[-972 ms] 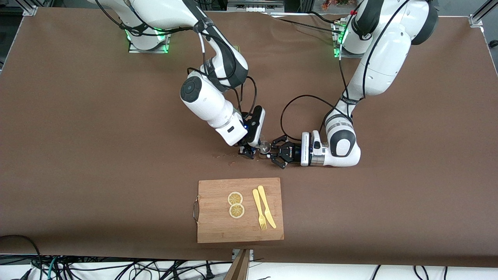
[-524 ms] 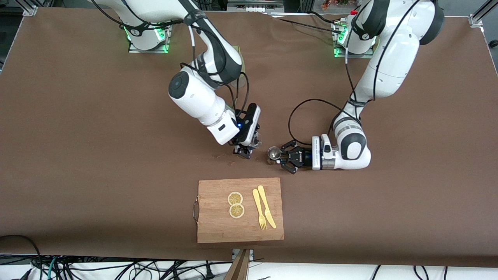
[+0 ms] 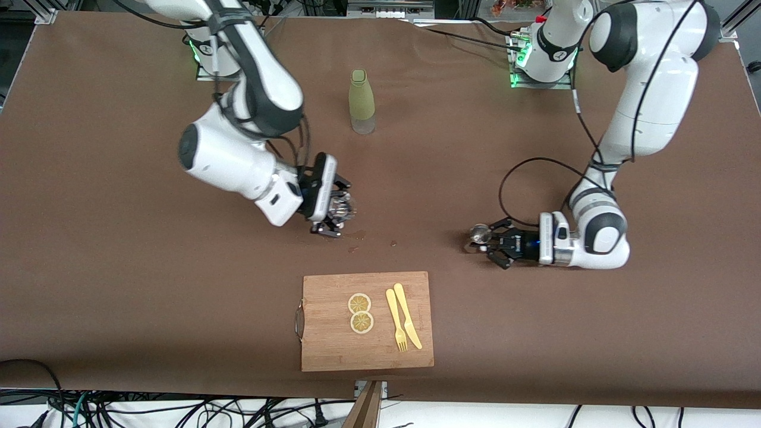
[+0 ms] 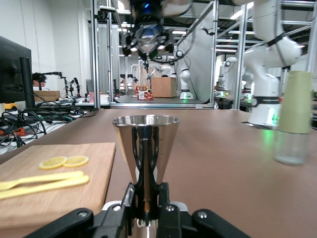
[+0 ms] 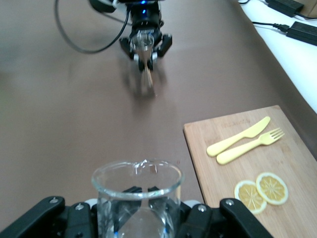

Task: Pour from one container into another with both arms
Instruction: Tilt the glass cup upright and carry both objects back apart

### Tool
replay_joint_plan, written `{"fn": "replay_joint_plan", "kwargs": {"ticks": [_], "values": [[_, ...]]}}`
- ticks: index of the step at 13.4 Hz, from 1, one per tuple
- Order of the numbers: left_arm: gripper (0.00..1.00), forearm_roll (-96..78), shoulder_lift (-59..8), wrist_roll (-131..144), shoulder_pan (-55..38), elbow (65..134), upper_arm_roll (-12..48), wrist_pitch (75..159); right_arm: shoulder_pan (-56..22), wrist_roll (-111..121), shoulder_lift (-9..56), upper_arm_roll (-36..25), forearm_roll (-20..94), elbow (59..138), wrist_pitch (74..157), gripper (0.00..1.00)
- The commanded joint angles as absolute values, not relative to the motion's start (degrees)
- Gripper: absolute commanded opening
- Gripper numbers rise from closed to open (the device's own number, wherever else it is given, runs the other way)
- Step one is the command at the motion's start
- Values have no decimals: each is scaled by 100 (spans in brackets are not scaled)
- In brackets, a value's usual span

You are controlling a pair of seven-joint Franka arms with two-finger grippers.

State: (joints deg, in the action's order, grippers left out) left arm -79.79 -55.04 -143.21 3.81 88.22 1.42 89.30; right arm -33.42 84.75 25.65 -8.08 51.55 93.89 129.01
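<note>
Fingers (image 4: 148,191) of the left gripper (image 3: 489,240) pinch the narrow waist of a steel jigger (image 3: 478,233), which stands upright between them with its wide mouth up; in the left wrist view the jigger (image 4: 146,148) rises straight out of the clamped pair. Left gripper and jigger are low over the counter (image 3: 119,285), toward the left arm's end of it.

Right gripper (image 3: 333,209) has its fingers (image 5: 47,210) closed on a clear glass beaker (image 3: 342,205); in the right wrist view the beaker (image 5: 137,198) sits rim and spout up, with the fingers close together, seen through the glass. It is held over bare counter toward the right arm's end, well apart from the jigger.

Small dark spots (image 3: 393,243) lie on the counter between the two grippers. Nearer the front camera than both grippers lies a wooden cutting board (image 3: 333,351) carrying two lemon slices (image 3: 360,312), a yellow fork (image 3: 395,320) and a yellow knife (image 3: 407,315). A green-sleeved bottle (image 3: 361,101) stands upright between the arm bases.
</note>
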Motion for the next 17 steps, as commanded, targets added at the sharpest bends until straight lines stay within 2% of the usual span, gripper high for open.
{"fn": "replay_joint_plan", "kwargs": {"ticks": [1, 4, 8, 14, 17], "values": [[0, -7603, -5344, -14668, 746, 8956, -86, 8439, -2736, 9383, 2320, -738, 5641, 9598, 12123, 0], [0, -7454, -5379, -15020, 905, 8982, -745, 7676, -2068, 10123, 2373, -765, 6081, 9615, 11323, 0], [0, -6831, -5405, -15712, 1397, 8974, -1133, 7129, -1198, 10888, 2644, -765, 6337, 9633, 10442, 0], [0, -6355, -5563, -16706, 1714, 8982, -1485, 6698, 51, 13172, 3856, -756, 6776, 9624, 9327, 0], [0, -6293, -5704, -17129, 1749, 9009, -1661, 6601, 386, 13999, 4349, -756, 6785, 9633, 9159, 0]]}}
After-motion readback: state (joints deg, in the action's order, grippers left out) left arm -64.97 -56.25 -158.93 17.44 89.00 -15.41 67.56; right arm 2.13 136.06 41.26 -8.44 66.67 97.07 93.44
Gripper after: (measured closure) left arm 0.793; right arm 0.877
